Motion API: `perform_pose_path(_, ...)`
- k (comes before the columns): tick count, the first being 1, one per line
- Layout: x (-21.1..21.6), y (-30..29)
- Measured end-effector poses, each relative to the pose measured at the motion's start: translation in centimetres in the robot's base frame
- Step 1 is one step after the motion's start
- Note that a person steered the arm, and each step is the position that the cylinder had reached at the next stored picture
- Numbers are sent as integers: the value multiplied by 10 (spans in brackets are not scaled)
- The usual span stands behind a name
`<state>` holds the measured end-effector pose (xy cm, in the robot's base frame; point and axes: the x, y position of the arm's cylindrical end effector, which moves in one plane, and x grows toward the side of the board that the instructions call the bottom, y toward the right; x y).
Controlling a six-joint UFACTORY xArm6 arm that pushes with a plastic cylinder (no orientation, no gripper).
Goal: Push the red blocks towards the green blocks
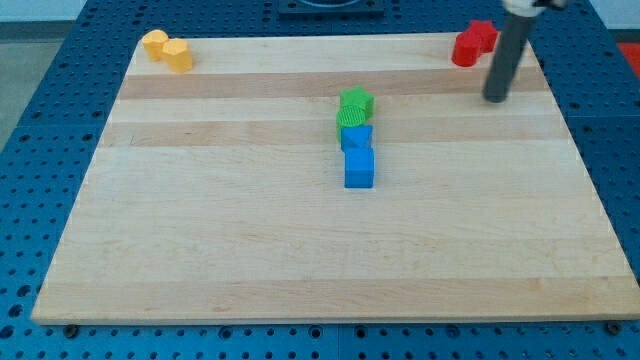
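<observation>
Two red blocks (472, 45) sit touching each other at the view's top right corner of the wooden board (200, 230); their shapes are hard to make out. The green blocks (354, 107), a star-like one with another just below it, stand near the board's middle top. My tip (495, 99) is the lower end of the dark rod. It rests on the board just below and to the right of the red blocks, a small gap away, and far to the right of the green blocks.
Two blue blocks (358, 155) lie in a column directly below the green ones, touching them. Two yellow blocks (167, 50) sit at the board's top left corner. The board's right edge is close to my tip.
</observation>
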<state>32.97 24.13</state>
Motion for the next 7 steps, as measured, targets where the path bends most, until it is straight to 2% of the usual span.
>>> perform_pose_path(2,-44,81)
perform_pose_path(3,-79,91)
perform_pose_path(5,-139,75)
perform_pose_path(7,-138,28)
